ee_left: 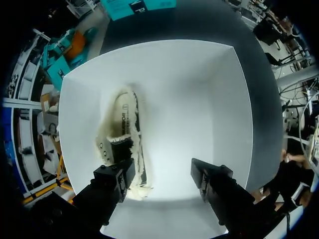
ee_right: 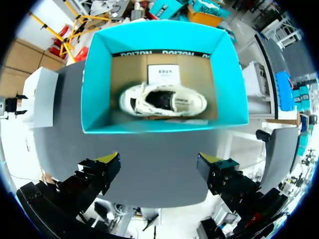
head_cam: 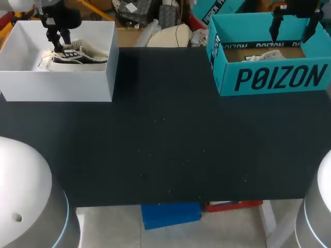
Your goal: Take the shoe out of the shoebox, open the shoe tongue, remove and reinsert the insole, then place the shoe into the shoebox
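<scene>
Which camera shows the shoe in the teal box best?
Right wrist view: it looks into the teal box and shows the whole shoe. Head view shows a sliver over the wall; left wrist, none.

L box (head_cam: pixel 57 85) holds shoe (head_cam: pixel 78 58); R box (head_cam: pixel 279 77) too.

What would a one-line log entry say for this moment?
left pincer: open, inside white box, at cream sneaker | right pincer: open, above teal shoebox holding white sneaker
</scene>
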Controlling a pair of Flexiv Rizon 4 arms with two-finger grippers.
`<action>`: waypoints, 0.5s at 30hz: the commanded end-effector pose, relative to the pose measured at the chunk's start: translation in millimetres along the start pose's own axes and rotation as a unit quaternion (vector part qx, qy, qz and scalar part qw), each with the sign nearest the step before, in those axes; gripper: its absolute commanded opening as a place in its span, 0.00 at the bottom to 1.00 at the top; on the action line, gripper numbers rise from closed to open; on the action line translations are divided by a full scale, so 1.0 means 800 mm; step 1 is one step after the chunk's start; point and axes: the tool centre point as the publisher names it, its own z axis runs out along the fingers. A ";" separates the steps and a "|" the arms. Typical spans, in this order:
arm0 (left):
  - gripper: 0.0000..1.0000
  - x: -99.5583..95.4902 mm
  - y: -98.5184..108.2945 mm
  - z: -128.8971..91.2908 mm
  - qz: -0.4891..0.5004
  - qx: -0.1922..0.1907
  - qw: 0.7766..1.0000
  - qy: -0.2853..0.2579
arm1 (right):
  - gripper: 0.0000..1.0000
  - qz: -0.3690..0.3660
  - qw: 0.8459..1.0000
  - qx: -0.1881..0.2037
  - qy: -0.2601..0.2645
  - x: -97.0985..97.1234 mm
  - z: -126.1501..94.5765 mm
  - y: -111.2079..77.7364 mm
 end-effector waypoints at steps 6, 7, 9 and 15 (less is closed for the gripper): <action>0.67 -0.021 -0.012 0.026 -0.055 0.022 0.998 0.029 | 1.00 0.000 1.000 0.000 0.000 0.000 0.000 0.000; 0.69 -0.023 -0.012 0.027 -0.059 0.019 0.998 0.024 | 1.00 0.000 1.000 0.000 0.000 0.000 0.000 0.000; 0.74 -0.025 -0.013 0.027 -0.064 0.016 0.998 0.021 | 1.00 0.000 1.000 0.000 0.000 0.000 0.000 0.000; 1.00 -0.025 -0.016 0.025 -0.075 0.021 0.997 0.021 | 1.00 0.000 1.000 0.000 0.000 0.000 0.000 0.000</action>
